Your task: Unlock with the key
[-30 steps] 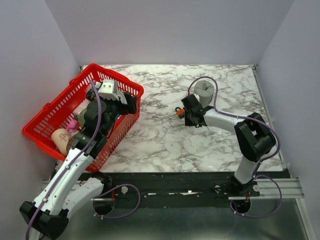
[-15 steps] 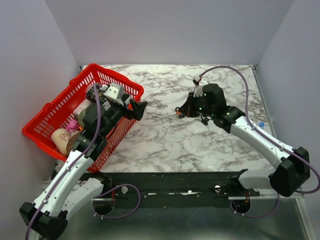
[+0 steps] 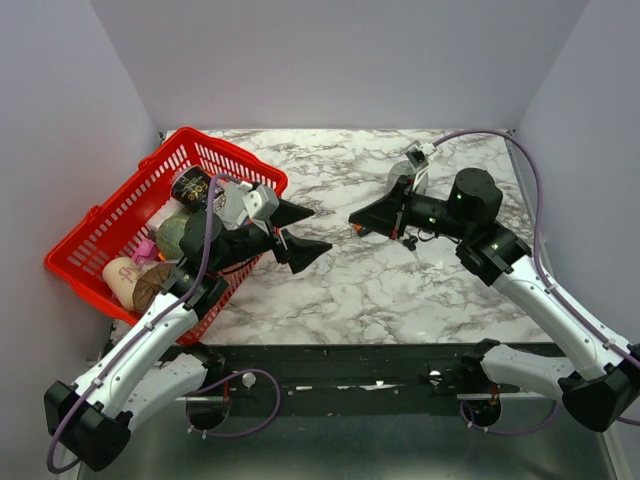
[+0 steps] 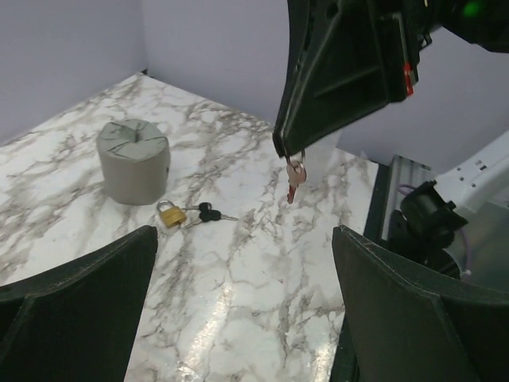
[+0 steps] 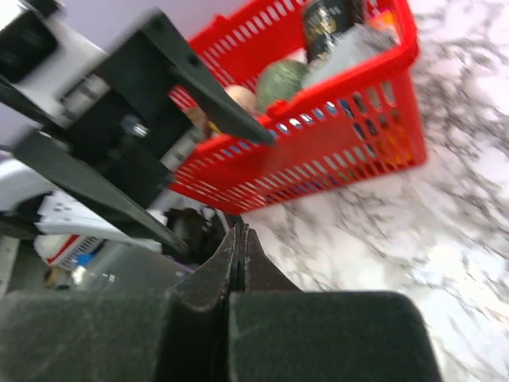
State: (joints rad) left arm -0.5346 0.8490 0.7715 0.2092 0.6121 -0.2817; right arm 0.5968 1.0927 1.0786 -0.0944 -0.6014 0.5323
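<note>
Right claw (image 4: 280,150) grips reddish item (image 4: 293,181); key (image 4: 208,214) apart, beside brass padlock (image 4: 168,213).

I count two grippers, the left gripper (image 3: 320,230) and right gripper (image 3: 353,222), one red basket (image 3: 237,158) behind the left, ahead of it one grey roll (image 4: 133,159), one brass padlock (image 4: 167,213) and seemingly two black-headed keys (image 4: 208,213), plus one reddish key (image 4: 293,180) dangling under the right.

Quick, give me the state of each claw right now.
Left claw: open wide, holding nothing.
Right claw: shut, with a small reddish key-like piece dangling from its tips.
</note>
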